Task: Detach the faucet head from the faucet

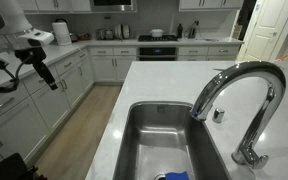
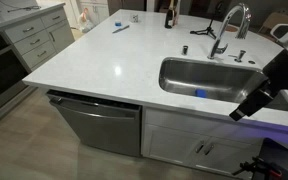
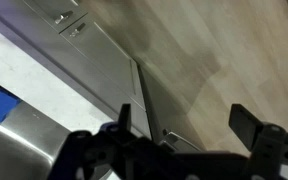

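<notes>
The faucet [image 1: 256, 82] is a tall chrome gooseneck behind the steel sink [image 1: 144, 130]. Its tapered faucet head [image 1: 203, 104] tips the arch and hangs over the basin, still on the spout. The faucet also shows in an exterior view [image 2: 228, 24], where the head is too small to make out. My gripper [image 1: 47, 74] [image 2: 243, 110] hangs off the counter's front edge, beside the sink cabinet and far from the faucet. In the wrist view the gripper [image 3: 184, 125] is open and empty over the wooden floor. The faucet is out of the wrist view.
A blue object [image 2: 200, 94] lies in the sink and also shows in the wrist view [image 3: 0, 104]. A small round chrome knob [image 1: 218, 114] stands near the faucet. A dark bottle [image 2: 168, 16] and small items sit on the white counter [image 2: 104, 60]. Cabinet doors [image 3: 84, 40] are below.
</notes>
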Action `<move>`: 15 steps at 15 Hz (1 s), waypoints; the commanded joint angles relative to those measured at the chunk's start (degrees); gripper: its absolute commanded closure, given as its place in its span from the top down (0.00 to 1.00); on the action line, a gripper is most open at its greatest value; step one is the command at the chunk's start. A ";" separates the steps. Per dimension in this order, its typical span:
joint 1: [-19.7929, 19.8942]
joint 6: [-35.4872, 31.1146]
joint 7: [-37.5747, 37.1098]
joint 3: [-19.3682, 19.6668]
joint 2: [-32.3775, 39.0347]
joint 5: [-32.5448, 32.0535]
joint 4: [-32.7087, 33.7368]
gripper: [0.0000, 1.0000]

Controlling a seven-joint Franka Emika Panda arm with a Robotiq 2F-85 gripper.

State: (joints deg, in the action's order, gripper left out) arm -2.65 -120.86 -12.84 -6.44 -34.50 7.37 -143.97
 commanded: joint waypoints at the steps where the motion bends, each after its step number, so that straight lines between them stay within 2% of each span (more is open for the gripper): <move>1: -0.02 0.18 -0.01 0.04 0.02 -0.04 0.14 1.00; 7: 5.71 -2.16 -4.76 -0.27 -0.73 -6.52 -0.88 1.00; 15: 15.84 -5.33 -17.54 -0.43 -1.77 -18.18 -3.05 1.00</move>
State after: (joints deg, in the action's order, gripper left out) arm 10.02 -124.47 -25.57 -6.24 -34.66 -7.75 -144.97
